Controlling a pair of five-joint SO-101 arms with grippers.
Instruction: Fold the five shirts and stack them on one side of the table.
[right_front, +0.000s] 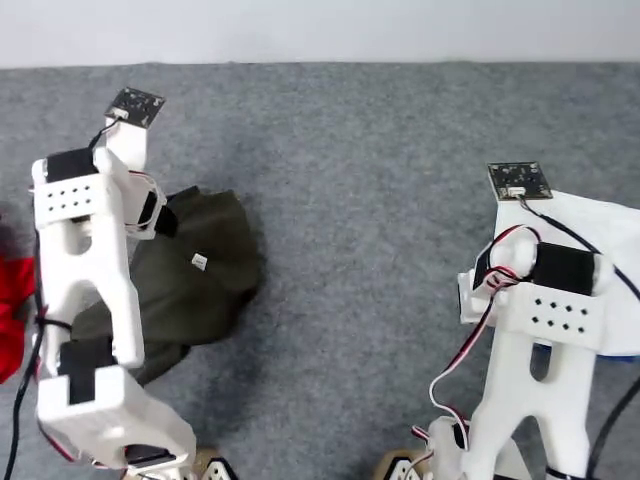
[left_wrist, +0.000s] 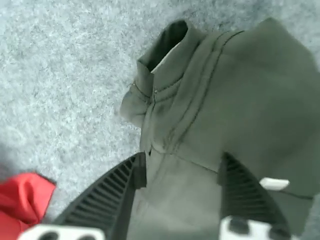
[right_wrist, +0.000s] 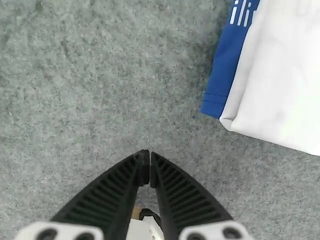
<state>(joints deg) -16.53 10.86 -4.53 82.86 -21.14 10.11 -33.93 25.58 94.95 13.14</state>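
A dark olive shirt (right_front: 205, 275) lies crumpled at the table's left, its collar (left_wrist: 167, 47) turned up. My left gripper (left_wrist: 183, 159) is open just above it, one finger on each side of a ridge of the cloth. A white shirt (right_front: 600, 225) with a blue part (right_wrist: 227, 65) lies at the table's right edge. My right gripper (right_wrist: 149, 153) is shut with nothing in it, over bare carpet beside that shirt's corner. A red shirt (right_front: 10, 305) lies at the left edge, and its red cloth (left_wrist: 22, 200) is beside the left gripper.
Grey carpet (right_front: 370, 200) covers the table, with open room in the middle between the two arms. The left arm (right_front: 85, 260) stands over the olive shirt's left part. The right arm (right_front: 545, 330) covers part of the white shirt.
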